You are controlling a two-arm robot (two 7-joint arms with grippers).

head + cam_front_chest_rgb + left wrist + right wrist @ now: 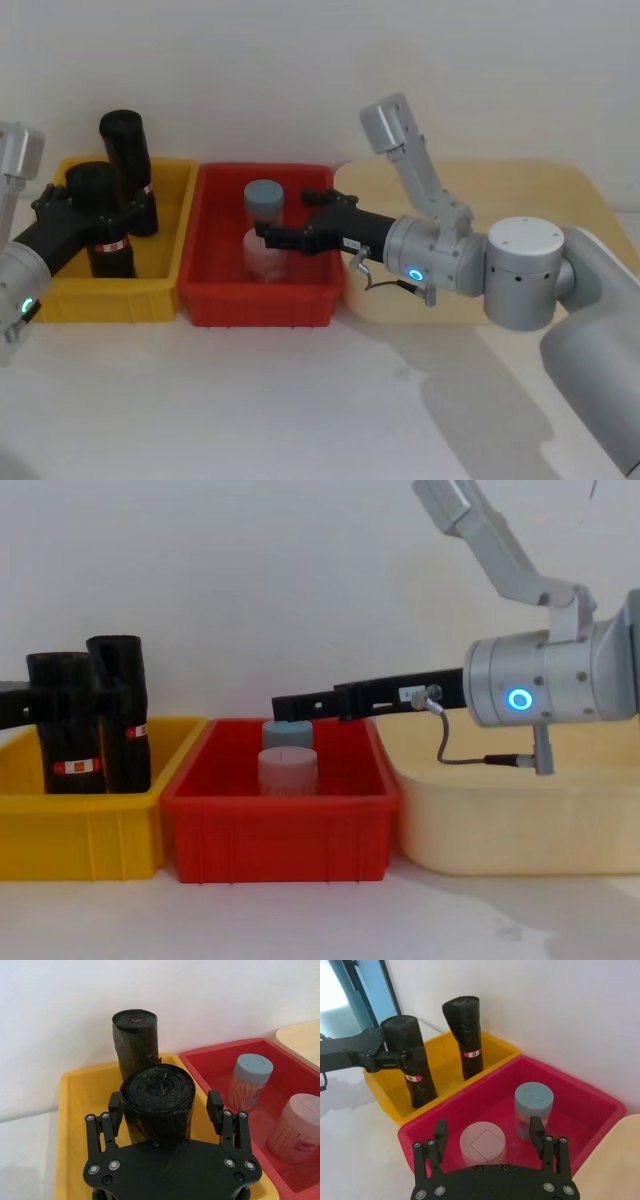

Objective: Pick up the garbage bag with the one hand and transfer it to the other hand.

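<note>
L gripper (165, 1106) (green ring) is set round the nearer garbage bag (157, 1092), which stands upright in the yellow bin (110, 300). Its fingers are spread to either side of the roll. One pad is seen against it and a slit of gap is left at the other, so no firm hold is shown. A 2nd black roll (128, 150) is stood at 1 o'clock of it, same bin, close by.

R gripper (285, 217) (blue ring) is held over the red bin (260, 300), which is set at 3 o'clock of the yellow one. Its fingers are wide apart w/ nothing between them, above the pink-lidded toothpick jar (482, 1145). A blue-grey-lidded jar (534, 1110) is seen at 12 o'clock of that jar. A cream tub (500, 820) is placed at 3 o'clock of the red bin.
</note>
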